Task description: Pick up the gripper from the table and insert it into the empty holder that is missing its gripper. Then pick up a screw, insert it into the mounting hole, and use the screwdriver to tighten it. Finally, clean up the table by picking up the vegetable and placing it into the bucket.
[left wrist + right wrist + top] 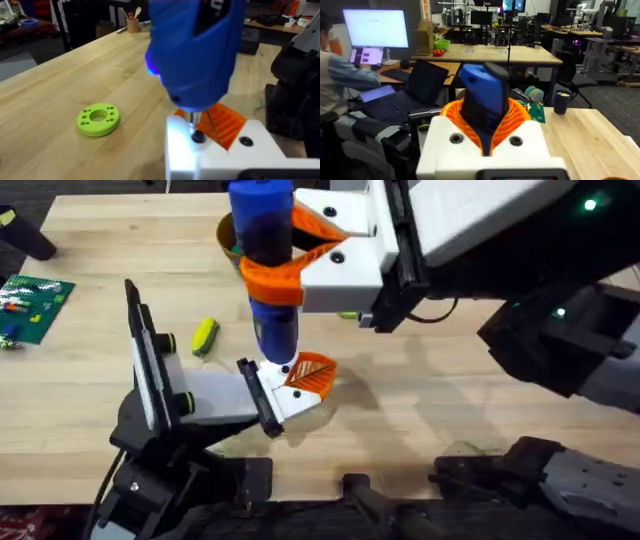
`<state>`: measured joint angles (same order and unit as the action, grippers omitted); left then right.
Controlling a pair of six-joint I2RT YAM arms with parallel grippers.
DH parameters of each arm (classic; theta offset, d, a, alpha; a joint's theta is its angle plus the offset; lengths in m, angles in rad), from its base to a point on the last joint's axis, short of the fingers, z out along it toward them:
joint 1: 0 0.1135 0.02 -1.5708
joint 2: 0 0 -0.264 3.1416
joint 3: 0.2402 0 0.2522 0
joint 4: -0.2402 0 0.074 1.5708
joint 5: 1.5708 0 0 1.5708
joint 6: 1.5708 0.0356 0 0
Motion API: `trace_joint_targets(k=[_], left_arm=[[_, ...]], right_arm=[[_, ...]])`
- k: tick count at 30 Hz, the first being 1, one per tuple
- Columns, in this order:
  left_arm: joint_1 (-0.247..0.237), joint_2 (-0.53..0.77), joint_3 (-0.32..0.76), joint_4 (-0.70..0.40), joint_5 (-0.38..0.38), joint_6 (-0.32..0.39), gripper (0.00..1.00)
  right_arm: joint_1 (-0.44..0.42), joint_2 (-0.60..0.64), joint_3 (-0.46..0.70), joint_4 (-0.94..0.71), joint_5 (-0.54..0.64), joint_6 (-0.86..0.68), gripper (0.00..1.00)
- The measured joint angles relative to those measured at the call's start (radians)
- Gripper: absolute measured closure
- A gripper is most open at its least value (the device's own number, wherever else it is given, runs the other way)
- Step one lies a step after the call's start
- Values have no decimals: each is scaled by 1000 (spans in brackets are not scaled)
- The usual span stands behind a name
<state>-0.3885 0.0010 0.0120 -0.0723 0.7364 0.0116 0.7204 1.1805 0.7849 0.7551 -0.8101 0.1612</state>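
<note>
Above holder [290, 395]: screwdriver [268, 260] in R gripper [300, 255]

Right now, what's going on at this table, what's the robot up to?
The right gripper holds the blue screwdriver upright, clamped between its orange fingers, with the tip down on a screw in the white holder. The small orange gripper is already seated in that holder, so this is the tightening step. The yellow-and-green vegetable lies on the table, not yet in the bucket behind the screwdriver. A green ring sits nearby.
</note>
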Motion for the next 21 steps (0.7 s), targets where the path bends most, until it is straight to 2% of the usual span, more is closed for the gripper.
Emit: trace_joint_targets(k=[21], left_arm=[[0, 0, 0, 0, 0, 0, 991]], right_arm=[[-30, 0, 0, 2, -36, 34, 946]])
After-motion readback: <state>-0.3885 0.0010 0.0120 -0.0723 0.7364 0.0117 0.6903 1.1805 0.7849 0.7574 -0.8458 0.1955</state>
